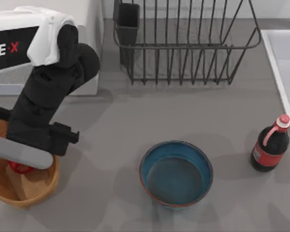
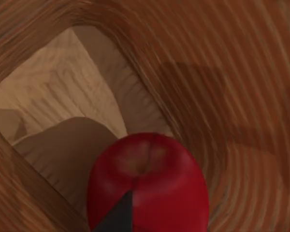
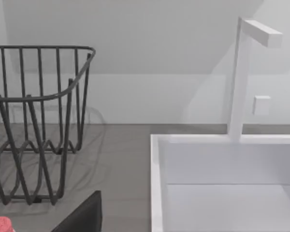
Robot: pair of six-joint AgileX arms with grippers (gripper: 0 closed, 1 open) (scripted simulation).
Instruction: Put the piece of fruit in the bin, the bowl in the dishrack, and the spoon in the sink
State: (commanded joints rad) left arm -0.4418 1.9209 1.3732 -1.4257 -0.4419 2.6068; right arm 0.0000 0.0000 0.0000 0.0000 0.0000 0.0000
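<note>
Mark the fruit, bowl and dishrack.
fruit (image 2: 150, 181): left wrist view, red skin near its middle.
bowl (image 1: 176, 175): top view, blue inner floor.
dishrack (image 1: 183, 47): top view, front rail.

The piece of fruit (image 1: 20, 167) is seen inside the bin (image 1: 34, 191) (lower left); the bowl (image 1: 176, 173) is placed centre-bottom, below the dishrack (image 1: 186, 43)
</note>
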